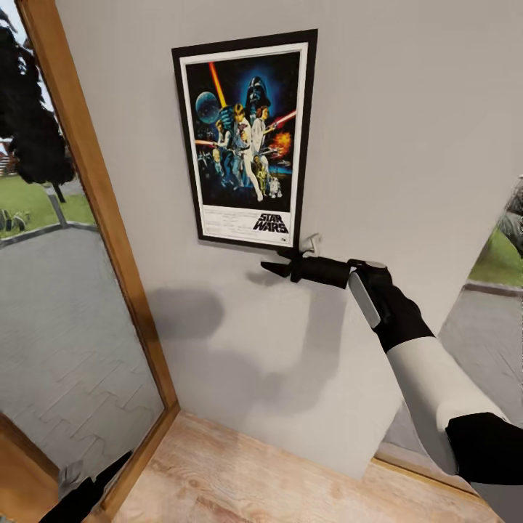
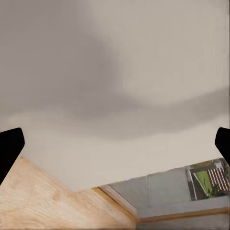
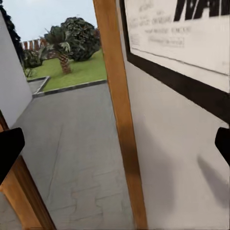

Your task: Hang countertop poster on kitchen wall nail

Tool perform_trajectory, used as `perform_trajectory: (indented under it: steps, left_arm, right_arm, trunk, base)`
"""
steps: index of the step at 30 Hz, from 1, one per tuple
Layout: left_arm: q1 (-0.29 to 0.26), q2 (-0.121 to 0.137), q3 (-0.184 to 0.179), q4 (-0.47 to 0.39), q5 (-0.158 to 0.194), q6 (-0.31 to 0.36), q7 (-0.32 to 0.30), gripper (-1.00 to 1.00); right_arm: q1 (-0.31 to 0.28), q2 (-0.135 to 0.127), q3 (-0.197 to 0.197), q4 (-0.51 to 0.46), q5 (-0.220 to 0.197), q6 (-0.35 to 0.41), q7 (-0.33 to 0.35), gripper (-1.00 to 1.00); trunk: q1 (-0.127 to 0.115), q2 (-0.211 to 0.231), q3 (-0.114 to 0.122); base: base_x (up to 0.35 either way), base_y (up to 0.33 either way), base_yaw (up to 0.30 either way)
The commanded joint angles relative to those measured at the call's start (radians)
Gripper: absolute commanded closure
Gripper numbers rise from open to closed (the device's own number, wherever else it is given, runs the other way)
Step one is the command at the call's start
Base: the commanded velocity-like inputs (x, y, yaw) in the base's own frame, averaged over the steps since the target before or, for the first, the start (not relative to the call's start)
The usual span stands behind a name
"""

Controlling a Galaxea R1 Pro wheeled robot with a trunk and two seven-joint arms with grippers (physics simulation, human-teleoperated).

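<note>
Head view: While our right gripper [image 1: 280, 263] hangs just under the poster [image 1: 245, 138], that poster sits upright and flat on the pale wall [image 1: 407, 145], beside a wooden window frame [image 1: 102, 211]. Our gripper's fingers are spread and hold nothing; whether they touch the lower frame edge, we cannot tell. Our left gripper [image 1: 87, 490] shows low in the corner, above the wooden floor [image 1: 254, 479].

Left wrist view: We see the wall [image 2: 124, 72] under soft shadow, the floor [image 2: 38, 201] below, and two dark fingertips [image 2: 9, 148] at opposite edges, spread wide with nothing between them.

Right wrist view: Our fingertips [image 3: 9, 148] stand wide apart and empty, near the poster [image 3: 182, 38] with its black lower frame edge, and the window frame [image 3: 120, 110].
</note>
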Motion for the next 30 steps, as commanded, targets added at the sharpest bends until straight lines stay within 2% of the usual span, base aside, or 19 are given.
perform_trajectory:
  steps: [1,15,20,23,24,26,28,29,30]
  left_arm:
    - [-0.001,0.001,-0.009,-0.001,0.008,-0.004,-0.002,-1.00]
    - [-0.001,0.002,-0.007,-0.001,0.008,-0.004,-0.006,-1.00]
    - [0.000,0.002,-0.007,-0.001,0.008,-0.005,-0.015,-1.00]
    - [-0.001,0.001,-0.008,-0.002,0.008,-0.005,-0.027,-1.00]
    - [-0.001,0.000,-0.008,-0.002,0.008,-0.006,-0.030,-1.00]
    - [-0.001,-0.001,-0.008,-0.002,0.008,-0.006,-0.034,-1.00]
    - [-0.001,-0.002,-0.010,-0.003,0.007,-0.007,-0.043,-1.00]
    - [-0.001,-0.004,-0.011,-0.006,0.006,-0.007,-0.064,-1.00]
    - [-0.001,-0.004,-0.012,-0.007,0.006,-0.008,-0.072,-1.00]
  right_arm:
    - [-0.001,-0.001,0.003,0.000,-0.010,0.008,-0.002,-1.00]
    - [0.000,-0.001,0.003,0.003,-0.023,0.007,0.001,-1.00]
    - [0.034,-0.006,-0.002,0.007,-0.029,0.002,0.003,-1.00]
    - [0.100,-0.014,-0.052,0.006,-0.030,-0.022,0.009,-1.00]
    - [0.151,-0.017,-0.101,0.004,-0.030,-0.058,0.023,-1.00]
    - [0.207,-0.020,-0.134,0.003,-0.029,-0.089,0.045,-1.00]
    - [0.271,-0.033,-0.152,0.003,-0.028,-0.107,0.063,-1.00]
    - [0.337,-0.058,-0.162,0.004,-0.027,-0.123,0.073,-1.00]
    - [0.358,-0.066,-0.164,0.004,-0.026,-0.130,0.075,-1.00]
  trunk:
    - [0.000,-0.002,-0.002]
    - [0.000,-0.002,-0.002]
    - [0.000,-0.002,-0.002]
    - [0.000,-0.002,-0.002]
    - [0.000,-0.002,-0.002]
    - [0.000,-0.002,-0.002]
    - [0.000,-0.002,-0.002]
    - [0.000,-0.002,-0.002]
    - [0.000,-0.002,-0.002]
  base:
    - [-0.329,0.000,0.000]
    - [-0.336,0.000,0.000]
    - [-0.338,0.000,0.000]
    - [-0.338,0.000,0.000]
    - [-0.258,0.000,0.000]
    - [-0.169,0.000,0.000]
    - [-0.076,0.000,0.000]
    - [-0.035,0.000,0.000]
    - [-0.028,0.000,0.000]
